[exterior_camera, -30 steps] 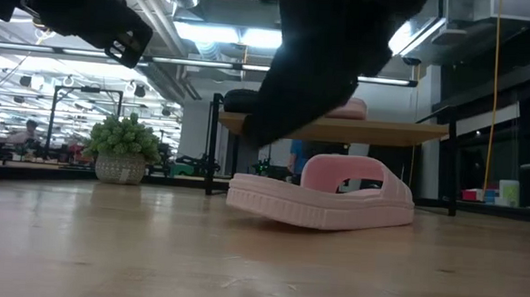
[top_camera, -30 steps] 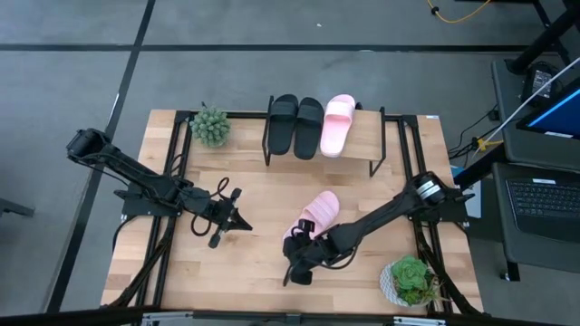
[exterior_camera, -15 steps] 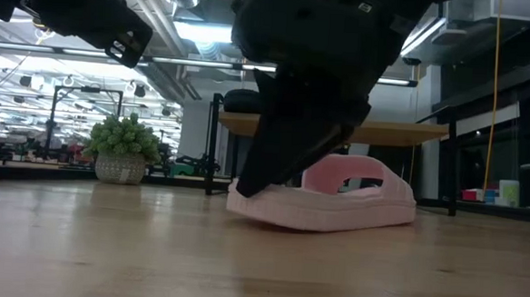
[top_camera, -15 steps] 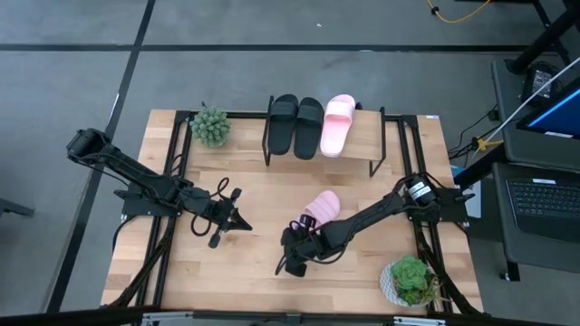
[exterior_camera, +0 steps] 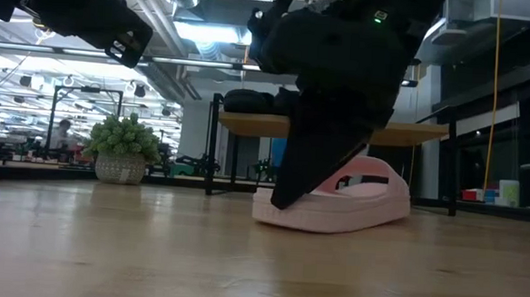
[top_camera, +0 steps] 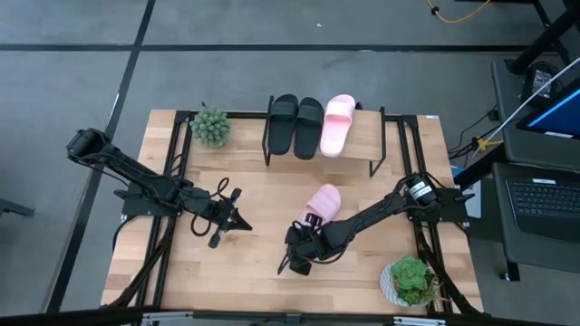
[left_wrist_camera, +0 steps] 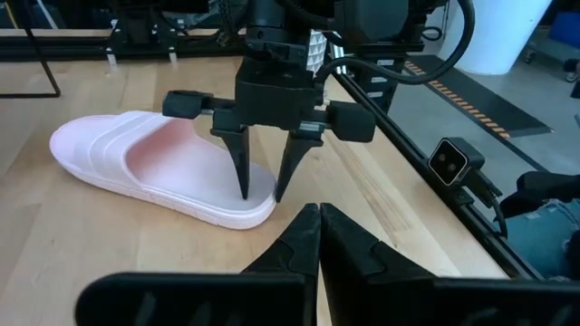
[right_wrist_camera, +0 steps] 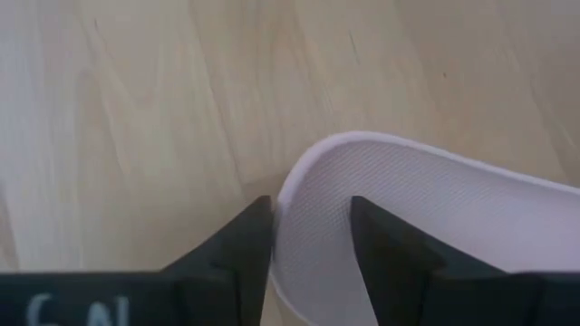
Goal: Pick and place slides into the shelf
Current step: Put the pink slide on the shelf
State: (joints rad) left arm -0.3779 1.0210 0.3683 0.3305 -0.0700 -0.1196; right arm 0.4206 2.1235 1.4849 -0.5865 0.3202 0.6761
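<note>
The wooden table carries the shelf along its far edge, with two black slides and one pink slide lying side by side on the plank top. A potted plant stands left of the shelf and another plant sits at the near right corner. The loose pink slide lies on the table near of the shelf. The right gripper straddles its heel rim, one finger inside and one outside, slightly parted. The left gripper waits to the left, fingers closed together and empty. No readable writing shows.
</note>
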